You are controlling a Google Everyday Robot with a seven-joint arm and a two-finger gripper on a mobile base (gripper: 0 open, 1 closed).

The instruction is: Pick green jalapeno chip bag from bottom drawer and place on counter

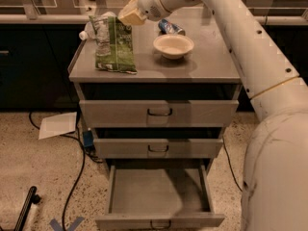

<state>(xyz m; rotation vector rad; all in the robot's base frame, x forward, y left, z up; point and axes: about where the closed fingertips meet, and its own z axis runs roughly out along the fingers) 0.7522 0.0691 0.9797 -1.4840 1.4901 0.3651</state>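
The green jalapeno chip bag (114,44) rests on the left part of the grey counter (207,64), leaning on a clear bottle (89,32). My gripper (131,14) is just above the bag's top right corner, at the end of the white arm (250,47) that reaches in from the right. Whether it still touches the bag does not show. The bottom drawer (159,194) is pulled out and its inside is bare.
A white bowl (173,46) stands mid-counter, with a blue and silver can (171,27) behind it. The two upper drawers (159,113) are closed. On the floor lie a white sheet (57,125), black cables (77,172) and a dark bar (26,208).
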